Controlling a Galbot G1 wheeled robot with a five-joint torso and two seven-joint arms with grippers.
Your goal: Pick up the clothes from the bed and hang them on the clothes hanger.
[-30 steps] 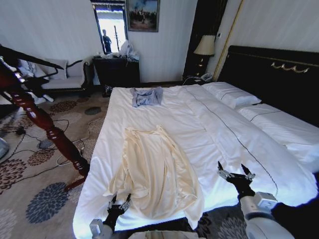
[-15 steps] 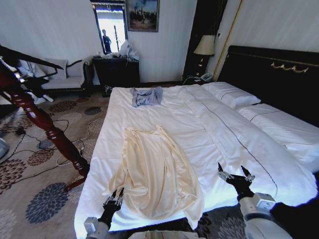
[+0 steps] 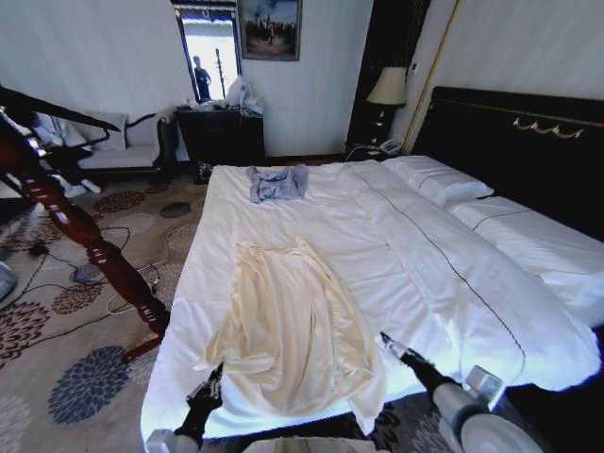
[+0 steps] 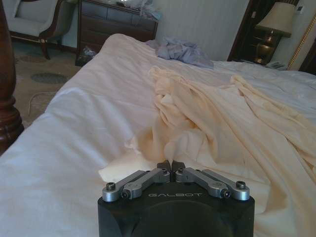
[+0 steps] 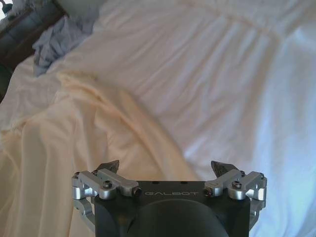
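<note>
Clothes [image 3: 294, 326] are spread flat on the bed [image 3: 425, 264] | left gripper [image 4: 171, 165] is seen clenched on hem | right gripper [image 5: 166, 168] is seen released, beside garment

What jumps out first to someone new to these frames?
The cream shirt sprawled on the near part of the white bed, with a small grey-blue garment at the far edge. Both tools sit at the near edge: left tool shut on the shirt's hem, right tool open beside it.
</note>
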